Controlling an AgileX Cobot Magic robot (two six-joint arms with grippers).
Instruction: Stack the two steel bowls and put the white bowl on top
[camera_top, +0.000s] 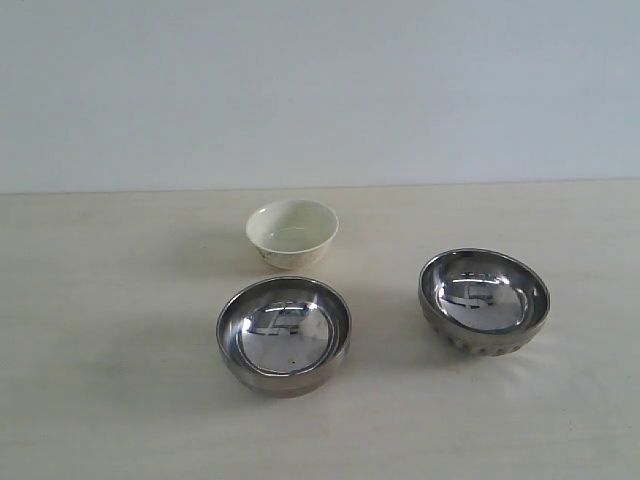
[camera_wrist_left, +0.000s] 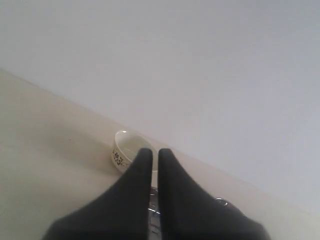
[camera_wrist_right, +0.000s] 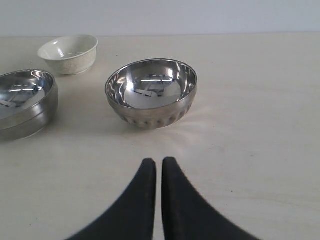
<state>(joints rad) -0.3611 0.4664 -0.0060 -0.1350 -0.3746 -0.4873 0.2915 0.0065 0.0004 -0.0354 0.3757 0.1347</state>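
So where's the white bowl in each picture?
Exterior view: the white bowl is farthest back, behind the plain steel bowl.
Left wrist view: just past the left gripper, partly hidden by it.
Right wrist view: far off, beyond the plain steel bowl.
Shared landmark: the table's back edge runs close behind it in all three.
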